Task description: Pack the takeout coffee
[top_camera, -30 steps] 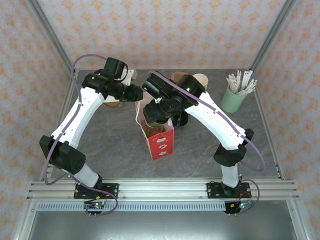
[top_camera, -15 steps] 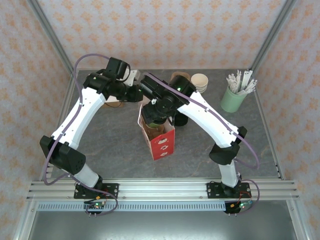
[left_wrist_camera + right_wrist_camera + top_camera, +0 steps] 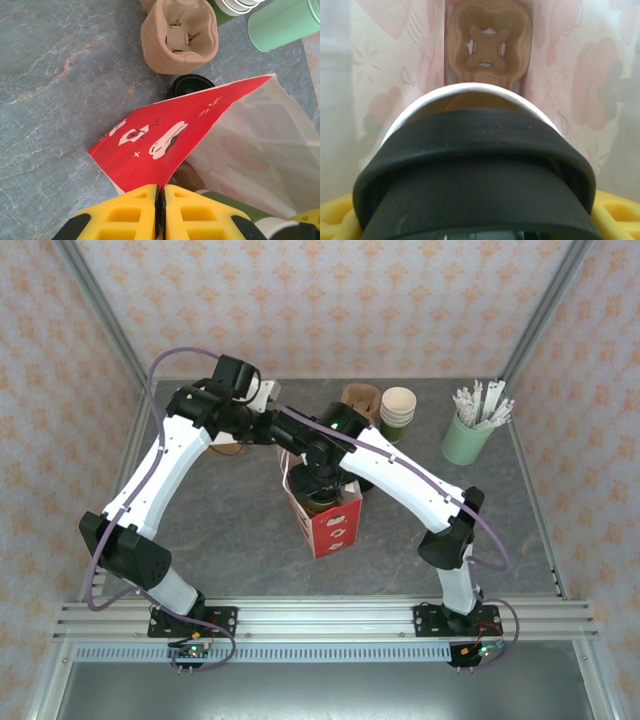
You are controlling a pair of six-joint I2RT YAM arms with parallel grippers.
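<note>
Since the earlier frame the right gripper (image 3: 321,496) has sunk into the red paper bag (image 3: 160,142) at mid-tabletop, clamped on the takeout coffee (image 3: 475,165). Pinched shut on the bag's rim, the left gripper (image 3: 160,210) should keep the mouth wide, so the cup settles upright on the cardboard carrier (image 3: 488,42).

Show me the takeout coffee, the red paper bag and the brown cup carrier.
takeout coffee (image 3: 475,170): right wrist view, black lid.
red paper bag (image 3: 150,167): left wrist view, printed red side.
brown cup carrier (image 3: 150,41): left wrist view, outer wall.
</note>
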